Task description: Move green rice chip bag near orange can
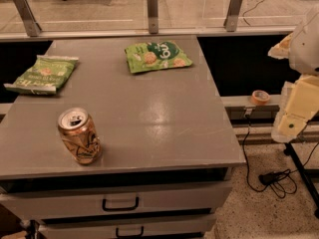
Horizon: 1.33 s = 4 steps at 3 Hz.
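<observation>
Camera view, looking down on a grey cabinet top (pixel 164 118) with two handled drawers (pixel 120 203) below. The green rice chip bag (pixel 157 56) lies flat near the far edge, about mid-width, its long axis running roughly left to right. The orange can (pixel 79 136) stands upright near the front-left corner, well apart from the bag. A paler green bag (pixel 41 74) rests at the far left edge. The gripper (pixel 295 114) hangs off the table's right side, above the floor, touching nothing; it is open. The target bag therefore lies to the gripper's left and farther back, and the likely approach crosses the right edge toward the bag's near short end. A tape roll (pixel 260 97) sits on the ledge beyond
</observation>
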### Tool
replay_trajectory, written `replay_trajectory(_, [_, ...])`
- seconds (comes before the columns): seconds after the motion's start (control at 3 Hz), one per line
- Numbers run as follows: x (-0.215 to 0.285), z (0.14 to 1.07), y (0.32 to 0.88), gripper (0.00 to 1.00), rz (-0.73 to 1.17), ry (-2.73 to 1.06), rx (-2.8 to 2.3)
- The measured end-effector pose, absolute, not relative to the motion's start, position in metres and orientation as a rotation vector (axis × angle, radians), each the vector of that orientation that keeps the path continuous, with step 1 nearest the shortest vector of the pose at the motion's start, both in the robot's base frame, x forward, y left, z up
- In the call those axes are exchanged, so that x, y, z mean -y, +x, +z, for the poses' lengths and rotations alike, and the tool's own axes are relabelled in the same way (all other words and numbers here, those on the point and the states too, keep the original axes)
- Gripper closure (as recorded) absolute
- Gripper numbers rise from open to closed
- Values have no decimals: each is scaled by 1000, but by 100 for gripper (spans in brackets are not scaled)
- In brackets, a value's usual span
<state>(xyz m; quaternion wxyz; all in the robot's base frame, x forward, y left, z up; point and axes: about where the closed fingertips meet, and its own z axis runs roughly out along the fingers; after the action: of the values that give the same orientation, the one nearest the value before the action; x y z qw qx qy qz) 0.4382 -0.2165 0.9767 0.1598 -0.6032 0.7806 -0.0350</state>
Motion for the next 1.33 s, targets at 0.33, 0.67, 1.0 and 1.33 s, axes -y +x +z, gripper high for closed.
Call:
replay_trajectory(0.33, [216,977,438,0,-100,-1724,-2230])
replay_trajectory(0.67, [214,973,449,0,-89,-1749,-2195])
replay_trajectory(1.0, [193,955,498,0,-78,-1787,-2079])
replay_trajectory(1.33, [160,952,588,0,-117,-1708,-1926])
